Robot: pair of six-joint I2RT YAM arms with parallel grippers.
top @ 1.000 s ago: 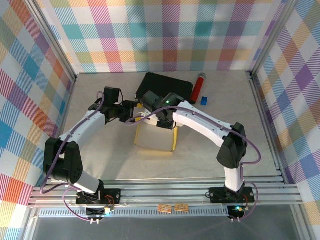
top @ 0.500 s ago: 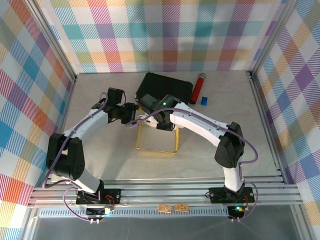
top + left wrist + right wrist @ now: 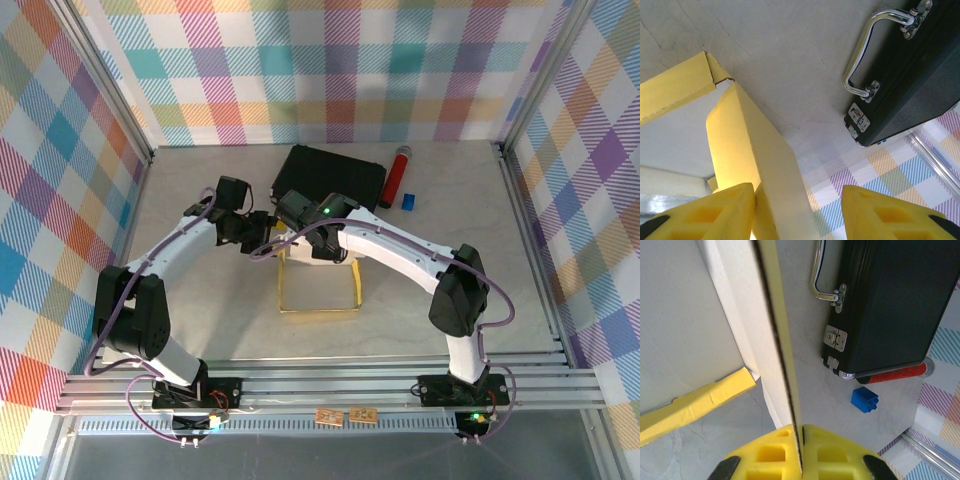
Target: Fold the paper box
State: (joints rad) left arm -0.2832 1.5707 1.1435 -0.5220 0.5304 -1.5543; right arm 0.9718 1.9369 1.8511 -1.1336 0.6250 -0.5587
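Right gripper [image 3: 801, 440] jaws are clenched on a thin wall of the paper box [image 3: 747, 315] - the cardboard edge runs straight up from between the two yellow pads. Left gripper [image 3: 797, 200] jaws stand apart with a yellow panel of the box [image 3: 755, 150] between them. The panel lies against one finger [image 3: 715, 210], and there is a clear gap to the other, so no grip.

From the top camera the paper box [image 3: 320, 313] stands on the table [image 3: 200, 310] at mid-workspace as an open yellow sleeve, with its own grey-white panel visible inside it. Both grippers meet at its far edge - left gripper [image 3: 268, 222] at the far-left corner, right gripper [image 3: 300, 222] just beside it. The whitish reverse face shows in the right wrist view, with a yellow flap lying low on the left.

Black case [image 3: 330, 172] lies just behind the box, its metal handle and latches facing the box. Red cylinder [image 3: 396, 178] rests against the case's right end. Small blue block [image 3: 409, 201] sits near the cylinder, apart from the box.
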